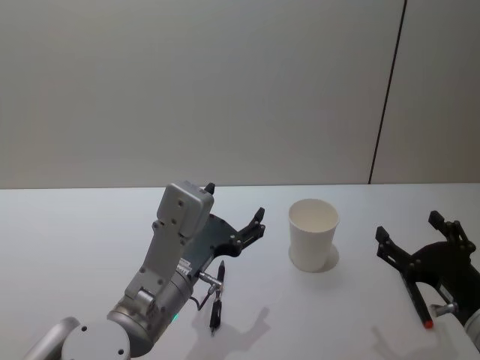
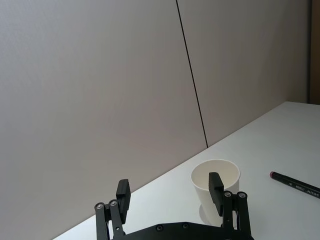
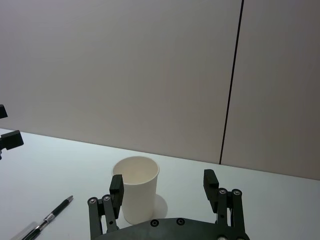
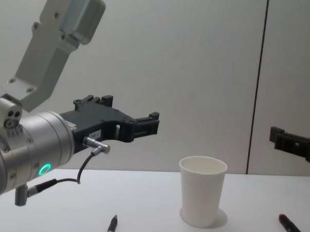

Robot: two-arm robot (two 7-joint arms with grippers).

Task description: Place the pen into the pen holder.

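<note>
The pen holder, a plain white paper cup (image 1: 313,234), stands upright on the white table, and nothing shows inside it in the wrist views. A black pen (image 1: 217,300) lies flat on the table left of the cup, under my left arm. My left gripper (image 1: 235,202) hovers open and empty above the table, left of the cup and aimed toward it (image 2: 215,192). A second pen (image 1: 421,304) with a red end lies right of the cup. Above it my right gripper (image 1: 408,225) hangs open and empty, facing the cup (image 3: 135,195).
The white table (image 1: 75,240) runs back to a grey wall with a dark vertical seam (image 1: 386,97). From the side, the cup (image 4: 202,192) stands between the black pen (image 4: 111,227) and the red-ended pen (image 4: 294,231).
</note>
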